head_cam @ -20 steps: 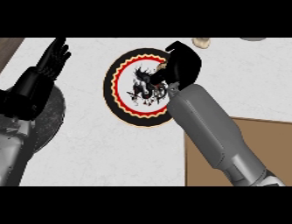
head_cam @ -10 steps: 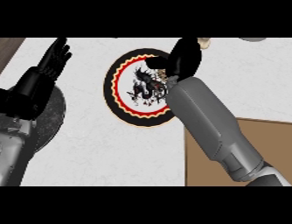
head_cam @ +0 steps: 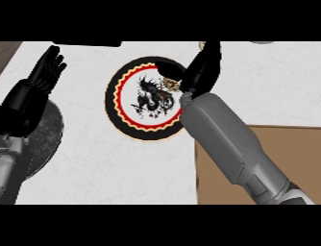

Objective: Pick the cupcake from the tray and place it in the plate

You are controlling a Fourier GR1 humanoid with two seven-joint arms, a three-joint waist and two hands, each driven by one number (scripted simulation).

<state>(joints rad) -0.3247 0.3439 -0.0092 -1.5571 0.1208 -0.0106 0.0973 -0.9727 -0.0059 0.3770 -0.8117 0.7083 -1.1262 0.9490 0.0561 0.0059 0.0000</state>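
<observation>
White counter (head_cam: 121, 163), brown wood strip at far left edge. Left hand (head_cam: 39, 81): resting at left, fingers straight and raised, holding nothing. Plate (head_cam: 131, 127): round, black rim, red-and-yellow ring, dark figure on white centre. Cupcake (head_cam: 172, 84): small tan-and-dark bit visible on plate's right part, mostly hidden, touching right hand (head_cam: 202, 67); finger state there: cannot tell. Brown tray (head_cam: 291, 144): lower right

My right hand (head_cam: 204, 65) hangs over the plate's (head_cam: 124, 89) upper right rim — cupcake (head_cam: 170, 83) just beside it; left hand (head_cam: 39, 84) rests open, upper left; tray (head_cam: 277, 144) lower right.
</observation>
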